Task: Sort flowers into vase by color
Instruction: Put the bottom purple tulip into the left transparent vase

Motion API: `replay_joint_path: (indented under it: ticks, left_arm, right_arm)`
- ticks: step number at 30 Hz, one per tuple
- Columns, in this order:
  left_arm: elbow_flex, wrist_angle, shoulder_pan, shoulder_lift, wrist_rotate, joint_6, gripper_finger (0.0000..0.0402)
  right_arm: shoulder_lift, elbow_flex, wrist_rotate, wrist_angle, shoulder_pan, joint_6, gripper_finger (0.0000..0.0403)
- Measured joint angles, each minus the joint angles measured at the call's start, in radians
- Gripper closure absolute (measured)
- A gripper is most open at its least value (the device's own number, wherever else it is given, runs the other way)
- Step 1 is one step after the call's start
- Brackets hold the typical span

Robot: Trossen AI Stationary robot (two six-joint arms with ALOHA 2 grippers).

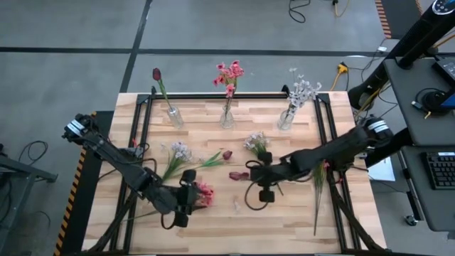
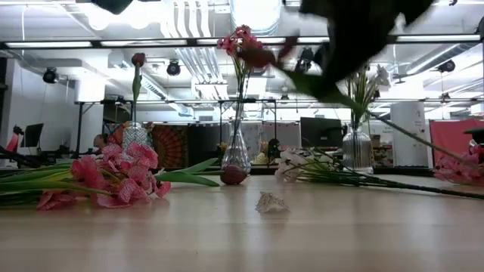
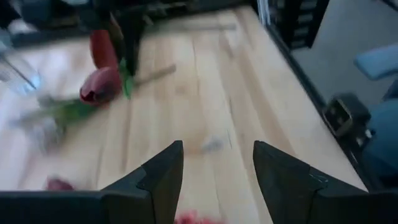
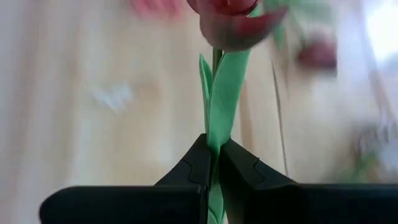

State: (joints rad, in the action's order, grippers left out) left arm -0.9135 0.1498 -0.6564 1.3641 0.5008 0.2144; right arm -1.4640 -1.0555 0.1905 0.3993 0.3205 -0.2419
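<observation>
jaws of right gripper point(image 4: 213, 163) pinch red tulip point(image 4: 230, 22) stem.

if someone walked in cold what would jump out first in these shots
The right gripper near the table's middle, shut on a red tulip by its green stem. Then three glass vases in a row at the far edge, the middle vase holding pink blooms, with pink flowers lying loose near the open left gripper.

Readable text: you will find none in any view.
Labels or brands: none you can make out on the table, vases or arms.
Numbers or signs: none legible; the screens in the room behind the table are too small for you to read.
</observation>
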Motion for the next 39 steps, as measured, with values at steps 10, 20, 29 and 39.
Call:
replay_joint_path:
  ticks: [10,20,29,39]
  left_arm:
    - [0.123,-0.34,0.129,-0.004,0.033,-0.129,0.0224]
    - [0.216,-0.7,0.263,0.04,-0.177,-0.175,0.0224]
    - [0.121,-0.712,0.266,0.128,-0.18,-0.257,0.0224]
    - [0.112,-0.729,0.265,0.134,-0.155,-0.258,0.0315]
  right_arm:
    - [0.091,0.141,-0.016,-0.705,0.009,0.308,0.039]
    - [0.019,0.06,-0.086,-0.91,0.008,0.469,0.039]
    - [-0.058,-0.064,-0.086,-0.913,0.006,0.558,0.039]
    - [-0.064,-0.082,-0.085,-0.901,0.004,0.58,0.039]
